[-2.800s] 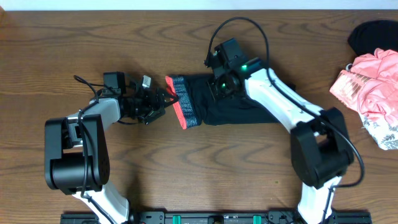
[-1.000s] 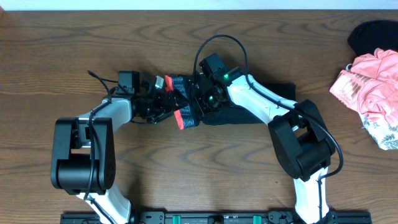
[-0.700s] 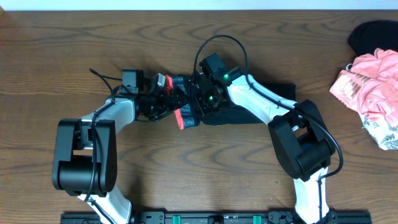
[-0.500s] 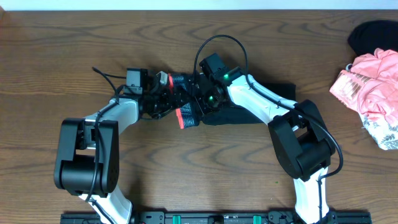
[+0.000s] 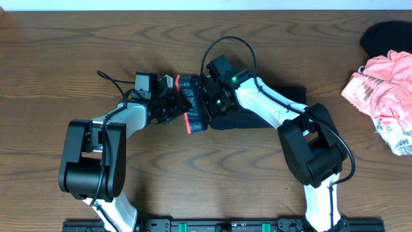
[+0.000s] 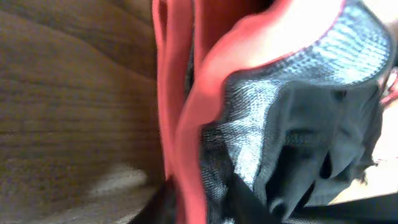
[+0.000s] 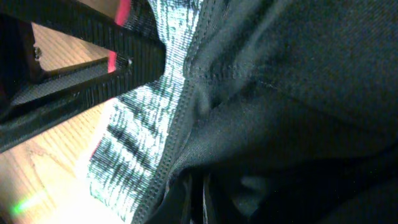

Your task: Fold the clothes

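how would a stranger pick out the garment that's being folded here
On the brown wooden table, look at the centre. The black stretchy leggings lie there, bunched; their grey-speckled waistband edged in coral-red sets them apart from the pink ruffled garment at the right edge.

We saw the overhead view bright and sharp, with soft shadows on the table; the left wrist view showed the clothes blurred.

left wrist: leggings blurred, cut by frame | overhead: right pincer tips hidden | black cloth edge-cut
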Controlling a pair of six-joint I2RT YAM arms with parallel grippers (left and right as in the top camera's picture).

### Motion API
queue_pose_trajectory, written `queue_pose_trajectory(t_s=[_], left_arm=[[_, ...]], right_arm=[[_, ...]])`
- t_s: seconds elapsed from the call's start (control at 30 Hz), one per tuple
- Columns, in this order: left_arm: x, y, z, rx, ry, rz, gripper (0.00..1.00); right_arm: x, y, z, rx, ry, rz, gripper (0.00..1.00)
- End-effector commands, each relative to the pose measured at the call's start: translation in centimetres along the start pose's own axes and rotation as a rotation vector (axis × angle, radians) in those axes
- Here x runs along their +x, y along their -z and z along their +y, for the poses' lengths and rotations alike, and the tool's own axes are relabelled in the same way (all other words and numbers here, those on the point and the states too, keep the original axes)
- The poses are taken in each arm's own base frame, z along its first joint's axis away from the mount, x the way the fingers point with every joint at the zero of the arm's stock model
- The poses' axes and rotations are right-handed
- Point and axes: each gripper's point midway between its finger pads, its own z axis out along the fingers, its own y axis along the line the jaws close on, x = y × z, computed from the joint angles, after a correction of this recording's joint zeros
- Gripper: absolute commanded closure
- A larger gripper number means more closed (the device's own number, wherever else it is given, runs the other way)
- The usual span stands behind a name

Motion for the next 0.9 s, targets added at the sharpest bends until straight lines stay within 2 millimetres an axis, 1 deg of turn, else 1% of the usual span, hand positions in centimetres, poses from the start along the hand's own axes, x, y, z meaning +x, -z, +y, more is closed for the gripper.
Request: queue_pose_trajectory(t_s=[0.0,0.2,0.3,0.43,0.53,0.6,0.67,0.8,0.87], left_arm=[[0.8,-0.7,1.2,-0.031,0.01,0.019,0.94],[0.5,-0.6,1.0,-0.022,-0.012,0.006,0.94],[-0.1,-0.2,0.9,-0.017,-0.027,-0.012,0.94],[-1.5,1.6,0.6,-0.007,-0.039,-0.065,0.94],[-2.6,3.5,0.0,-0.001,-0.091,-0.111,0.94],[-3.2,4.7,-0.3,-0.005,-0.116,-0.144,0.94],[-4.0,6.0,0.0,-0.044,-0.127,-0.188,0.94],[-4.5,7.5,0.2,-0.101,-0.161,-0.232,0.94],[-4.6,8.1,0.4,-0.122,-0.158,-0.243,0.94]], right_arm=[[0.2,-0.5,0.2,-0.009,-0.006,0.014,0.93],[0.2,-0.5,0.2,-0.009,-0.007,0.013,0.93],[0.2,-0.5,0.2,-0.009,-0.007,0.013,0.93],[0.2,-0.3,0.2,-0.009,-0.006,0.011,0.94],[-0.4,0.6,-0.1,0.02,0.0,-0.015,0.93],[-1.1,1.9,-0.2,0.051,0.011,-0.054,0.93],[-2.2,3.8,-0.1,0.071,0.037,-0.107,0.92],[-3.9,8.1,0.4,0.09,0.044,-0.211,0.89],[-4.4,10.2,0.1,0.099,0.01,-0.255,0.89]])
